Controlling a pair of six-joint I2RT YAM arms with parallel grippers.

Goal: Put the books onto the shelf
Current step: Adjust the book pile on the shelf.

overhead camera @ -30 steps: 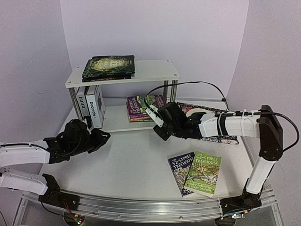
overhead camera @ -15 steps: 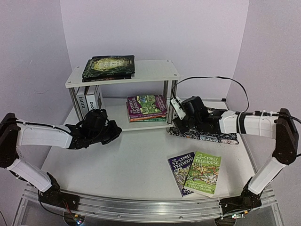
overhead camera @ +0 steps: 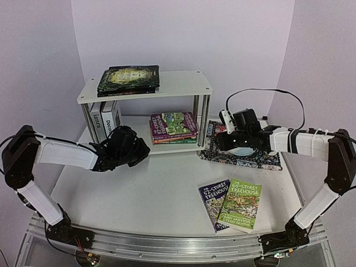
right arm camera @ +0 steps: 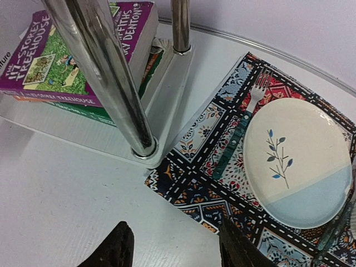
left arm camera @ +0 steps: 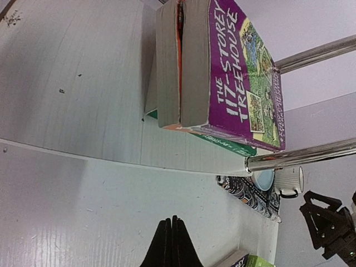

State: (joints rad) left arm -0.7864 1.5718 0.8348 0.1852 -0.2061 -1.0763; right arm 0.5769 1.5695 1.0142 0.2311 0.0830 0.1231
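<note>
Purple "117-Storey Treehouse" (left arm camera: 245,83) tops the shelf's (overhead camera: 178,82) lower stack. "65-Storey Treehouse" (overhead camera: 240,205) lies by your worktop's (overhead camera: 156,189) front edge. Left tool (left arm camera: 171,222) pinched closed, empty; right tool (right arm camera: 173,228) parted.

Place: a robot test lab.
Walls: plain pale purple walls (overhead camera: 183,33) close around a white table (overhead camera: 156,194).
Robots: left arm (overhead camera: 61,154) and right arm (overhead camera: 303,143) fixed to a metal rail (overhead camera: 167,243).
Home things: shelf (overhead camera: 178,83), books (overhead camera: 129,78), and a mat (overhead camera: 256,158) with a plate (right arm camera: 297,161) and fork (right arm camera: 245,128).

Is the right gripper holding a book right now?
No, the right gripper stands open with nothing between its fingers, over the near corner of the patterned mat.
</note>
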